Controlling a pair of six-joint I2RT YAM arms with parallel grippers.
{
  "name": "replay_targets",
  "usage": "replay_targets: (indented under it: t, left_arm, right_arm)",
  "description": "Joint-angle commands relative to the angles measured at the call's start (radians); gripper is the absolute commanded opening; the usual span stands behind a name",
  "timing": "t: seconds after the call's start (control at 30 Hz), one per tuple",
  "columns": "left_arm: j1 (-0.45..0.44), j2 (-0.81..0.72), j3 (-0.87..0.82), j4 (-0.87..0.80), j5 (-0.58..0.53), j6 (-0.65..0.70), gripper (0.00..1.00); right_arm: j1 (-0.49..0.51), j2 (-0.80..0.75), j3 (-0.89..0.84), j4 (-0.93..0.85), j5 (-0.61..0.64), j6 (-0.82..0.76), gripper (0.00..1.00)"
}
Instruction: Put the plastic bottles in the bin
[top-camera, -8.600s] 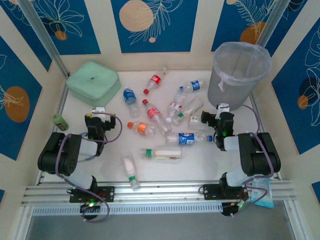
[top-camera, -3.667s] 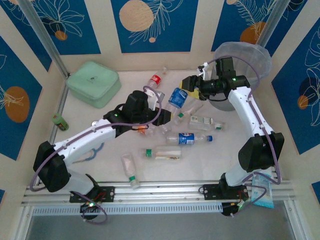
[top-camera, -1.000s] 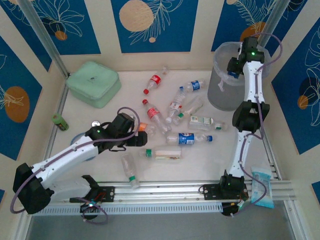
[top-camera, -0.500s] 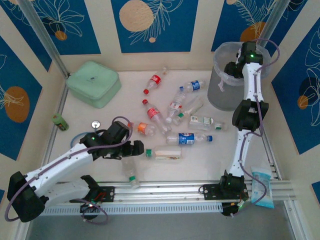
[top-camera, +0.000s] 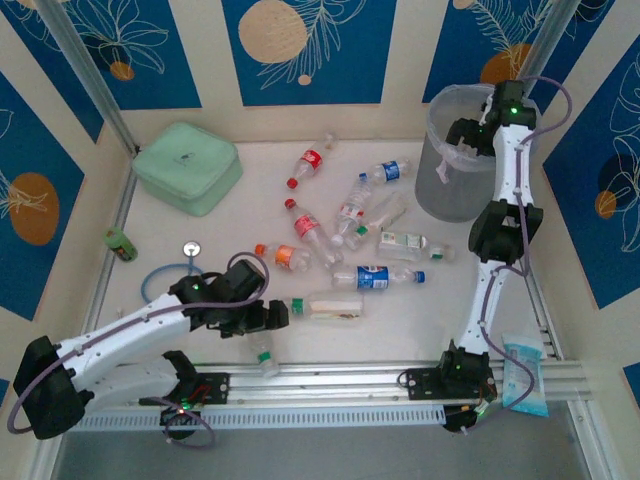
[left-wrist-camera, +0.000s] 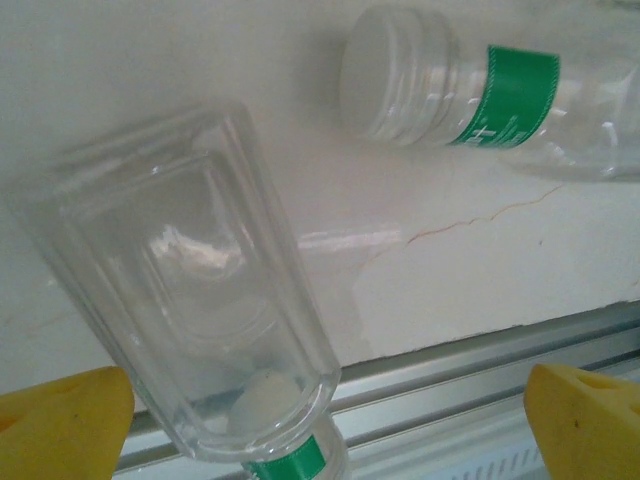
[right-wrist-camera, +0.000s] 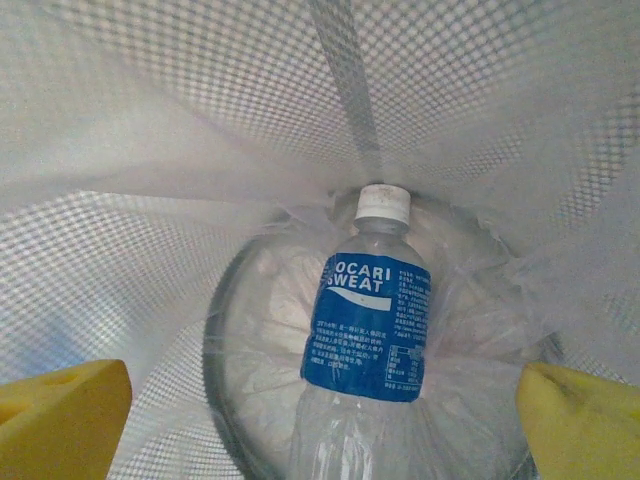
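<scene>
Several plastic bottles lie scattered on the white table, among them a red-labelled one (top-camera: 307, 165), a blue-labelled one (top-camera: 375, 277) and a green-labelled one (top-camera: 325, 307). My left gripper (top-camera: 272, 315) hovers open over a clear green-labelled bottle (top-camera: 264, 352) near the front rail. In the left wrist view that bottle (left-wrist-camera: 190, 320) points base-up between my yellow fingertips (left-wrist-camera: 60, 420), untouched by them, with the left gripper (left-wrist-camera: 320, 430) wide. My right gripper (top-camera: 465, 135) stands open above the grey bin (top-camera: 440, 190). A blue-labelled, white-capped bottle (right-wrist-camera: 370, 330) lies loose inside the bin's bag (right-wrist-camera: 200, 150), below the right gripper (right-wrist-camera: 320, 430).
A mint-green case (top-camera: 187, 167) sits at the back left, with a small green can (top-camera: 120, 243) and a blue ring (top-camera: 160, 282) near the left wall. An aluminium rail (top-camera: 330, 383) runs along the near edge. A second green-labelled bottle (left-wrist-camera: 480, 95) lies just beyond my left gripper.
My right gripper has opened over the bin and the blue-labelled bottle has left it. My left gripper has moved toward the near edge, over the green-labelled bottle.
</scene>
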Motion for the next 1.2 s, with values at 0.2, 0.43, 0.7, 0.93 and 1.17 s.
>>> replay_targets:
  t: [0.2, 0.43, 0.7, 0.93, 1.17]
  left_arm:
    - [-0.051, -0.011, -0.101, 0.027, -0.086, -0.185, 1.0]
    - [-0.053, -0.021, -0.189, 0.146, -0.071, -0.25, 0.89]
    - [-0.053, -0.008, -0.144, 0.153, -0.101, -0.232, 0.53]
    - [-0.04, 0.018, -0.035, 0.253, -0.22, -0.13, 0.48]
    - [0.071, 0.111, 0.142, 0.371, -0.215, 0.15, 0.41]
  right_arm:
    - [-0.004, -0.214, 0.041, 0.004, -0.192, 0.071, 1.0]
    - [-0.005, -0.309, 0.026, 0.027, -0.227, 0.118, 0.99]
    - [-0.004, -0.454, -0.125, 0.116, -0.385, 0.171, 0.99]
    - [0.0, -0.63, -0.343, 0.216, -0.519, 0.267, 0.99]
    - [0.031, -0.766, -0.544, 0.285, -0.725, 0.332, 0.99]
